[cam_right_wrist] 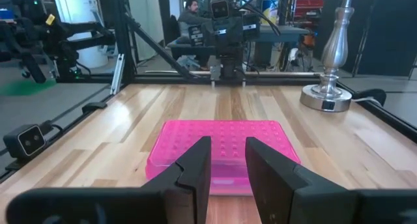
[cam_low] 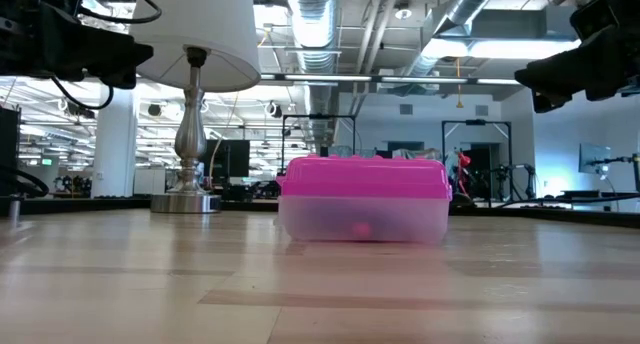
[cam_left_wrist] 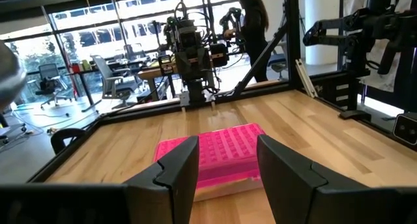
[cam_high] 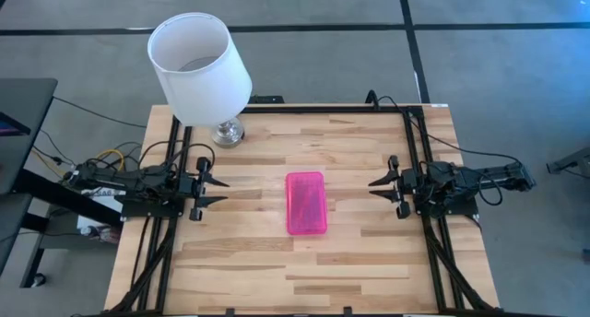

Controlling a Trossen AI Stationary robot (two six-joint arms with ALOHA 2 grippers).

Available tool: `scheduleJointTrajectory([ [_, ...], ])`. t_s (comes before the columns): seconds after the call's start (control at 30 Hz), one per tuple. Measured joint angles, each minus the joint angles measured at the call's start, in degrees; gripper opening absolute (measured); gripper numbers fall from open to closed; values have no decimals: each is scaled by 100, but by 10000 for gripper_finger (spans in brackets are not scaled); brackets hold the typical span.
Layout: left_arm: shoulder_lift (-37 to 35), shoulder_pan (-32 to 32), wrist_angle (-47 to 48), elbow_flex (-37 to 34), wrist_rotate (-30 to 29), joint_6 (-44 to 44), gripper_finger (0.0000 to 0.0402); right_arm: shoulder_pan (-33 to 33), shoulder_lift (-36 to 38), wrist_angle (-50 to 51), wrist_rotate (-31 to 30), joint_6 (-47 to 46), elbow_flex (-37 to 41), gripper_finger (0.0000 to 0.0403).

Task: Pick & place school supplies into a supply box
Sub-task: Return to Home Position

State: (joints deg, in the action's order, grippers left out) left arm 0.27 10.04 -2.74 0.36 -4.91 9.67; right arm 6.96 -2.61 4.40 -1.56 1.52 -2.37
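Observation:
The supply box [cam_high: 306, 203] lies flat in the middle of the table, its pink lid closed over the clear base [cam_low: 364, 221]; it also shows in the left wrist view [cam_left_wrist: 218, 150] and the right wrist view [cam_right_wrist: 221, 148]. No pens, pencils, markers or scissors lie loose in any view; something pink shows faintly through the clear base. My left gripper [cam_high: 219, 190] hovers open at the table's left side, pointing at the box. My right gripper [cam_high: 377, 187] hovers open at the right side, also pointing at the box. Both are well clear of it.
A table lamp with a white shade [cam_high: 198, 66] and a silver base [cam_high: 229, 132] stands at the far left of the table. Black frame rails [cam_high: 417, 142] run along the left, right and far edges. A person [cam_left_wrist: 251, 22] stands beyond the table.

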Motion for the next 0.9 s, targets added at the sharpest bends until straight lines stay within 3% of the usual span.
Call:
scheduleJointTrajectory([
  [0.9,0,0,0,0,2,29,151,0,0,-13,2,-2,0,91],
])
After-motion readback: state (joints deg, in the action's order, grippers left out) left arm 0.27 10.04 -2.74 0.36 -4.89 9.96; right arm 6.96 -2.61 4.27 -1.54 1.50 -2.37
